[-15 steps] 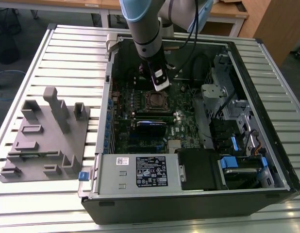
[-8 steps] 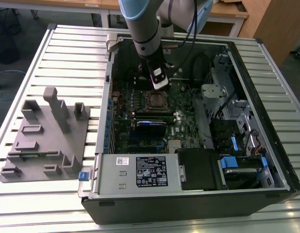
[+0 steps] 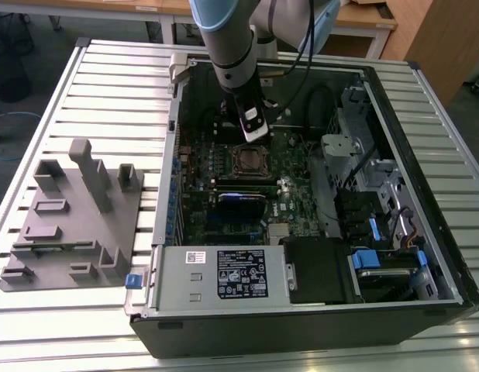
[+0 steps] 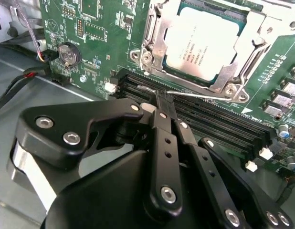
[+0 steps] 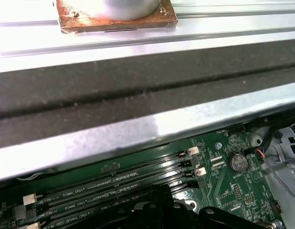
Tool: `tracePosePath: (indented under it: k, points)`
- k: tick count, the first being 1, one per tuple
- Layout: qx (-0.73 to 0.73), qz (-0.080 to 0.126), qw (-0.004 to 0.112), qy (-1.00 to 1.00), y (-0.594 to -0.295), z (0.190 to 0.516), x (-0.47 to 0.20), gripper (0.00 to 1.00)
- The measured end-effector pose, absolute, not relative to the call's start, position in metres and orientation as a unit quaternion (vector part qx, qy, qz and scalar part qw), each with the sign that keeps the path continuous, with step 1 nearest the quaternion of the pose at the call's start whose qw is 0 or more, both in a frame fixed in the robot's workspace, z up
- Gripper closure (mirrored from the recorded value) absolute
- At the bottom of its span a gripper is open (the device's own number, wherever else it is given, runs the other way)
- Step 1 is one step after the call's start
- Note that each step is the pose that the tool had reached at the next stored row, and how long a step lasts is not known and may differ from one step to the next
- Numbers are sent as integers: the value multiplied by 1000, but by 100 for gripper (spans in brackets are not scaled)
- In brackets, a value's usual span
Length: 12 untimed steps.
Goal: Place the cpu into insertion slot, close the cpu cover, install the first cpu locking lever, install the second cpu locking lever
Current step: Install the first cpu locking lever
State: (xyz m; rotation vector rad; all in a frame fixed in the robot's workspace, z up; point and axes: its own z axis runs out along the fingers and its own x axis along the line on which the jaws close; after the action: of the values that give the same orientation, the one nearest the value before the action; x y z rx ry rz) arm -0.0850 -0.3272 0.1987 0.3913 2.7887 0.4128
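One slatted metal tabletop (image 3: 92, 85) carries one open computer case (image 3: 425, 294) lying on its side, and beside it, toward the exterior view's left, one grey fixture block (image 3: 69, 225) with upright posts. Inside the case lies one green motherboard (image 3: 201, 167); in the exterior view a grey power supply box (image 3: 224, 275) sits along the case's near edge, and drive bays with blue tabs (image 3: 363, 260) fill the exterior view's right part. One robot arm (image 3: 228, 39) reaches down into the case from above.

In the second wrist view the cpu (image 4: 202, 40) sits seated in the insertion slot (image 4: 159, 67), its dull silver top facing up. The one cpu cover (image 4: 259, 40) lies closed over it, framing the chip through its window. One thin wire locking lever (image 4: 200, 95) runs along the socket's edge nearest the gripper, just over the black memory slots (image 4: 219, 126), of which four lie side by side. One round coin battery (image 4: 67, 53) sits on the board well apart from the socket.

The gripper (image 4: 162, 102) has its fingers (image 4: 162, 124) drawn together to a narrow tip that meets this lever beside the socket; whether it pinches the wire I cannot tell.
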Motion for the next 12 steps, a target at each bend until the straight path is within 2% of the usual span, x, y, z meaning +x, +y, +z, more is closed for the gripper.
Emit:
tracePosePath:
  k: [6, 12]
  points:
    - [139, 142, 149, 969, -328, 199, -85, 90]
    - [141, 141, 160, 967, -328, 196, -86, 90]
